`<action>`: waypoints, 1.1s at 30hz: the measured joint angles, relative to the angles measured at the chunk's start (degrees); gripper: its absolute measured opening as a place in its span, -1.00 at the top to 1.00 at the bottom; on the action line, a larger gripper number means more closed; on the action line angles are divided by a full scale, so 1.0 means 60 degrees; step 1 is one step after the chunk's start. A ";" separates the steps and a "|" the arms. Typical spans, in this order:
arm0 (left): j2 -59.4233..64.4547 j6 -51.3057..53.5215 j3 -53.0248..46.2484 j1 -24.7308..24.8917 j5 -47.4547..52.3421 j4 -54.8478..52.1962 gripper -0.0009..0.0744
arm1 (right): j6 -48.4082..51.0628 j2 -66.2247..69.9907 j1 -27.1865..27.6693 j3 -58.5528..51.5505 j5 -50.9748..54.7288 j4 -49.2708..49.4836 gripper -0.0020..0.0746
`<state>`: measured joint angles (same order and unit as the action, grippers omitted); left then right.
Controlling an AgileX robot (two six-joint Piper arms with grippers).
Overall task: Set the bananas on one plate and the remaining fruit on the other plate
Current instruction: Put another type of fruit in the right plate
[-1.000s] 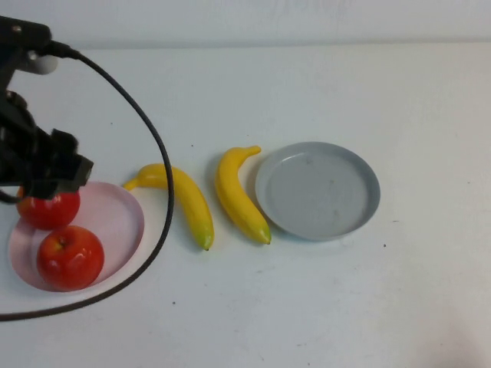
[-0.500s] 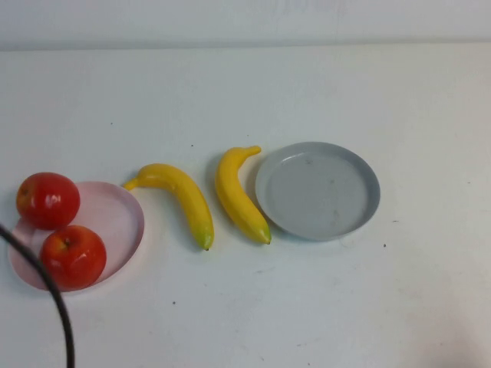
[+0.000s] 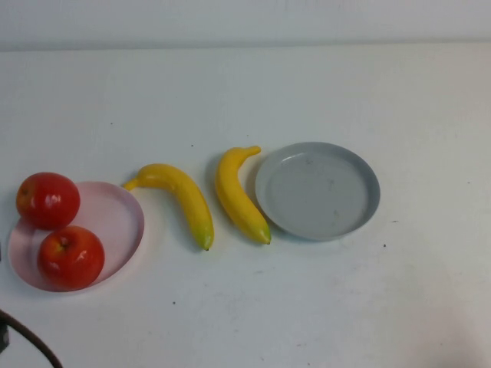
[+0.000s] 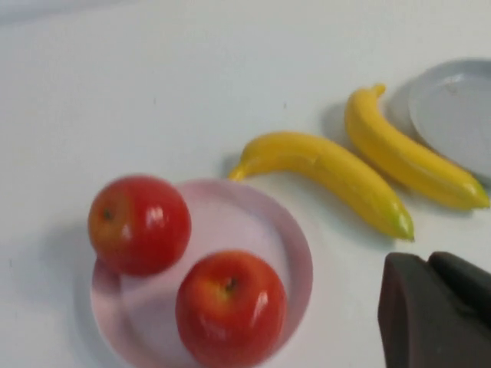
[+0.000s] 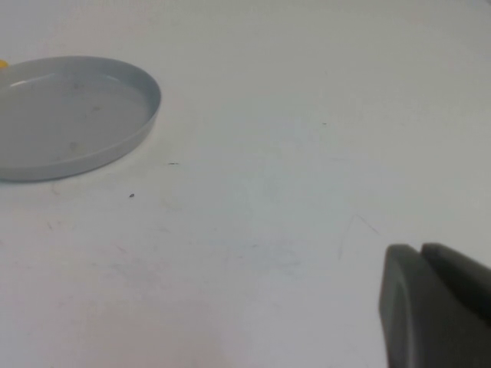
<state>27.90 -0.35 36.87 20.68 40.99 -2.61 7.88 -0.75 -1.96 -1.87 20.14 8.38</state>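
Two red apples sit at the pale pink plate (image 3: 119, 218): one (image 3: 70, 257) lies in it, the other (image 3: 47, 200) rests on its far left rim. Two yellow bananas (image 3: 184, 201) (image 3: 238, 198) lie side by side on the table between the pink plate and the grey-blue plate (image 3: 318, 190), which holds nothing. Neither gripper shows in the high view. In the left wrist view my left gripper (image 4: 428, 262) is shut and empty, near the pink plate (image 4: 230, 218), the apples (image 4: 140, 224) (image 4: 230, 308) and the bananas (image 4: 330, 172) (image 4: 406, 161). My right gripper (image 5: 422, 250) is shut and empty over bare table beside the grey plate (image 5: 69, 115).
A black cable (image 3: 27, 343) curls in at the front left corner of the high view. The white table (image 3: 322, 307) runs to a wall at the back.
My left arm has pulled back from over the pink plate and left the high view. The apple on the rim stays where it was. The cable has slid to the front left corner.
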 joint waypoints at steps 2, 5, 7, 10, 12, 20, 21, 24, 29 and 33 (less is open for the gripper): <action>-0.0262 0.0157 -0.0801 0.0000 -0.1513 -0.0084 0.98 | 0.0000 0.0000 0.0000 0.0000 0.0000 0.0000 0.99; -0.0808 0.0234 -0.2011 -0.0019 -0.3499 -0.0365 0.98 | 0.0000 0.0000 0.0000 0.0000 0.0000 0.0000 0.99; -0.1449 0.0255 -0.2798 -0.0250 -0.4489 -0.0526 0.98 | 0.0000 0.0000 0.0000 0.0000 0.0000 0.0000 0.99; -0.2493 0.0323 -0.3726 -0.0929 -0.5317 -0.0281 0.98 | 0.0000 0.0000 0.0000 0.0000 0.0000 0.0000 0.99; -0.3152 0.0543 -0.4316 -0.1599 -0.5670 0.0055 0.98 | 0.0000 0.0000 0.0000 0.0000 0.0000 0.0000 0.99; -0.4705 0.0842 -0.6015 -0.2804 -0.6251 0.0670 0.98 | 0.0000 0.0000 0.0000 0.0000 0.0000 0.0000 0.99; -0.4728 0.0842 -0.6185 -0.2811 -0.6268 0.0670 0.98 | 0.0000 0.0000 0.0000 0.0000 0.0000 0.0000 0.99; -0.4743 0.0750 -0.6380 -0.2827 -0.5865 0.0670 0.98 | 0.0000 0.0000 0.0000 0.0000 0.0000 0.0000 0.99; -0.4743 0.0670 -0.6386 -0.2827 -0.4774 0.0633 0.98 | 0.0000 0.0000 0.0000 0.0000 0.0000 0.0000 0.99; -0.4743 0.0632 -0.6386 -0.2827 -0.3571 0.0489 0.98 | 0.0000 0.0000 0.0000 0.0000 0.0000 0.0000 0.99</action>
<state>-0.55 3.44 -1.45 3.72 19.57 0.32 7.88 -0.75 -1.96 -1.87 20.14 8.38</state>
